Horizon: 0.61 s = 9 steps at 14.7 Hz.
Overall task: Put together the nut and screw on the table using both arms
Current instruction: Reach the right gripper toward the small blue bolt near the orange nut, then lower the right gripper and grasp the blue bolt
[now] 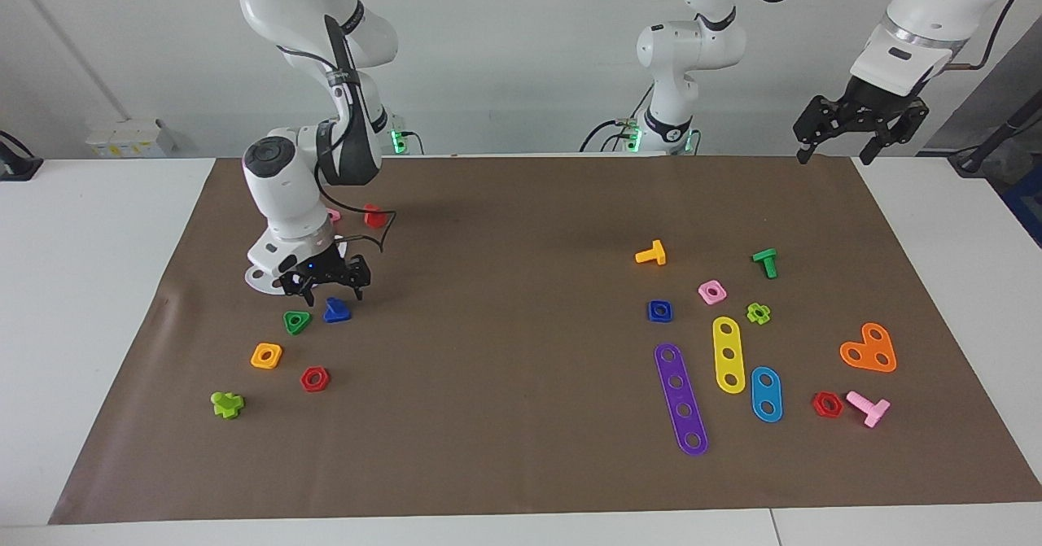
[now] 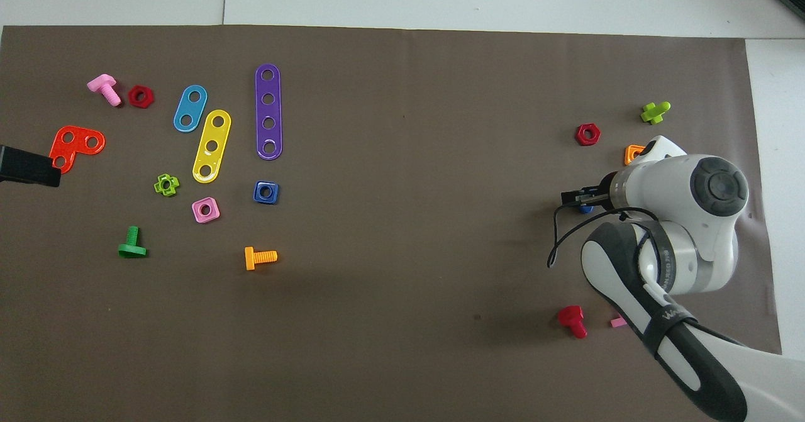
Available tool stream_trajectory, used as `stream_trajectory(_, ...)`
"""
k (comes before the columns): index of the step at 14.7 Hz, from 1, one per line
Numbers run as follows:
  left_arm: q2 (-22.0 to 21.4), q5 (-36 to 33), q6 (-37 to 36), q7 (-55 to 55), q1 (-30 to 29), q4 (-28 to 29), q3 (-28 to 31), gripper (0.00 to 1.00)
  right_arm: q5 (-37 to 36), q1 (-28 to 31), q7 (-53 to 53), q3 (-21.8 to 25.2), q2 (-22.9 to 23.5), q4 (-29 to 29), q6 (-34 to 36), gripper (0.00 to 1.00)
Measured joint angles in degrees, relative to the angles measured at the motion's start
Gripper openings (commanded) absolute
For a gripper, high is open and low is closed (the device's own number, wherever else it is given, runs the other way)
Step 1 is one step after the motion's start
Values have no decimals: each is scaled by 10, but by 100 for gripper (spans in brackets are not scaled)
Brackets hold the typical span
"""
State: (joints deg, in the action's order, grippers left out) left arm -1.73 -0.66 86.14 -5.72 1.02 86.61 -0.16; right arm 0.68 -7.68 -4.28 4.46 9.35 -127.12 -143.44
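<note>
The table (image 1: 521, 465) carries a brown paper sheet (image 1: 505, 416). The right gripper (image 1: 324, 290) hangs low over the screw (image 1: 336, 312), near the right arm's end; I cannot tell its fingers. The left gripper (image 1: 859, 135) waits open, high at the left arm's end. The nut (image 1: 660, 311) lies beside the pink nut (image 1: 712, 292).
</note>
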Motion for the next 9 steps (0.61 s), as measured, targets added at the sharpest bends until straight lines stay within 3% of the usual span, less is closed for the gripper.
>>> stream_trajectory(5, 0, 0, 0, 0, 0, 0, 0, 100, 0, 10, -5, 1, 11, -1, -10, 66)
stream_trajectory(9, 0, 0, 0, 0, 0, 0, 0, 100, 0, 11, -5, 1, 15, -1, -17, 52)
